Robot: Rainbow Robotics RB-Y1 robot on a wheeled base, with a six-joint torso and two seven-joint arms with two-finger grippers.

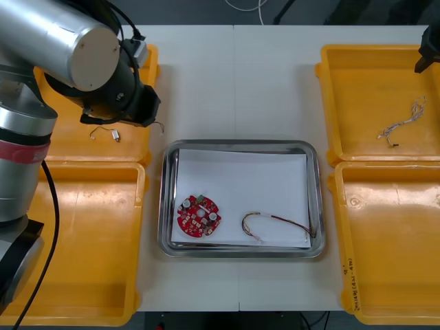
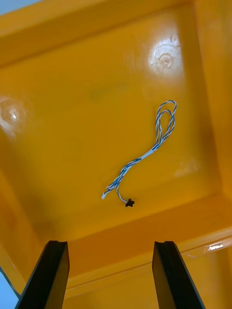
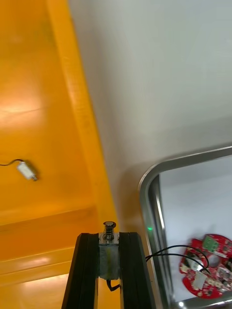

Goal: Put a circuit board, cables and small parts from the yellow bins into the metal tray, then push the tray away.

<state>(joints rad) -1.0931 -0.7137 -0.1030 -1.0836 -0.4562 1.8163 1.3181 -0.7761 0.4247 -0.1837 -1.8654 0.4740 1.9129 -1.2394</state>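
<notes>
The left hand (image 3: pixel 109 237) pinches a small part (image 3: pixel 109 252), with thin black wires trailing from it. It is above the rim of the far left bin (image 3: pixel 29 96), near the tray (image 3: pixel 151 179) corner on the desk (image 3: pixel 159 72). A second part (image 3: pixel 27 170) lies in that bin. The tray holds a red board (image 1: pixel 199 215) and a looped cable (image 1: pixel 275 225). The right hand (image 2: pixel 111 248), fingers spread, hovers over the far right bin (image 2: pixel 72 96), where a blue-white cable (image 2: pixel 145 154) lies.

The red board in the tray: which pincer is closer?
Left. The left pincer, shut on a small metal part, hangs by the tray's far left corner. The right pincer, open over the far right bin, is much farther from the board.
</notes>
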